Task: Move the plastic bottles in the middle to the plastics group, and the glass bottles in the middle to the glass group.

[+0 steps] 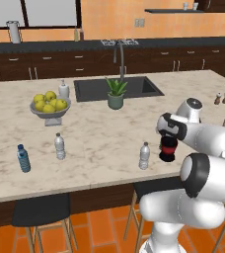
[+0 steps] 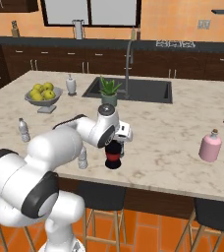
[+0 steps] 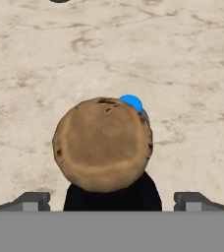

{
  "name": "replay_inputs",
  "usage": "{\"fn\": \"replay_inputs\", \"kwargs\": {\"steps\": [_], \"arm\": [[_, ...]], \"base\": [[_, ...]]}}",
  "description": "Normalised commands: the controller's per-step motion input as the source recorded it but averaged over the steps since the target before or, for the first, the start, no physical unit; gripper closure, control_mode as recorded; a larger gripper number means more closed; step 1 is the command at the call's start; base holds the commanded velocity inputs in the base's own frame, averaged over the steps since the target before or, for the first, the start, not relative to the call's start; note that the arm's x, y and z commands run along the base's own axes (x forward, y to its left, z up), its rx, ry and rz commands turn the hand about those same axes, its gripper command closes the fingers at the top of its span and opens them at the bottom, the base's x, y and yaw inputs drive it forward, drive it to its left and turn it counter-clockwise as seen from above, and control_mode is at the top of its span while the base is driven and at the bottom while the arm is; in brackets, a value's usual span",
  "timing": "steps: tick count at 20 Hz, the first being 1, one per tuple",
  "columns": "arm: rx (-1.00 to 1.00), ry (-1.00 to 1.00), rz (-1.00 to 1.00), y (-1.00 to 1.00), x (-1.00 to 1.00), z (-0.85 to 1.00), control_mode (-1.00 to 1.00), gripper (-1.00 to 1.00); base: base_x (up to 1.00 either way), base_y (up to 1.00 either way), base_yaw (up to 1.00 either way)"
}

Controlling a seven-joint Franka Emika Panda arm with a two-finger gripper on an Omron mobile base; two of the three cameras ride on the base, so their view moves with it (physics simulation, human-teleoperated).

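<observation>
So the claw [image 3: 112,199] is hanging right over the dark near-black glass cola bottle with the red label band [image 1: 168,148], jaws spread wide, one tip either side of its brown cork-looking top [image 3: 103,143], nothing gripped yet. That bottle stands near the front edge of the marble-look kitchen island [image 1: 99,128], with the clear ribbed plastic water bottle with the white cap [image 1: 144,155] just beside it.

Thing that worries me: from the hand view a blue cap [image 3: 131,102] peeks out right behind the cola bottle, probably the dark plastic bottle with the blue label. Looks really close, can't tell if they touch. If the claw comes down off-centre, a finger could clip one of them and knock it over.

The pale pink glass bottle [image 2: 210,146] is way off to the right, so a long carry with a shallow grip near the top could slip
</observation>
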Motion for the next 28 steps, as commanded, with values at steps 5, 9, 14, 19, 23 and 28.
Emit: {"fn": "replay_inputs", "kwargs": {"steps": [5, 9, 14, 19, 23, 28], "arm": [[0.0, 0.0, 0.01, 0.0, 0.0, -0.01, -1.0, -1.0], [0.0, 0.0, 0.0, 0.0, 0.0, 0.0, -1.0, 1.0], [0.0, 0.0, 0.0, 0.0, -0.06, 0.01, -1.0, 1.0], [0.0, 0.0, 0.0, -0.43, -0.6, 0.24, -1.0, 1.0], [0.0, -0.06, 0.0, -0.89, -0.41, 0.27, -1.0, 1.0], [0.0, -0.13, 0.0, -1.0, -0.01, 0.34, -1.0, 1.0]], "base": [[0.0, 0.0, 0.0], [0.0, 0.0, 0.0], [0.0, 0.0, 0.0], [0.0, 0.0, 0.0], [0.0, 0.0, 0.0], [0.0, 0.0, 0.0]]}}
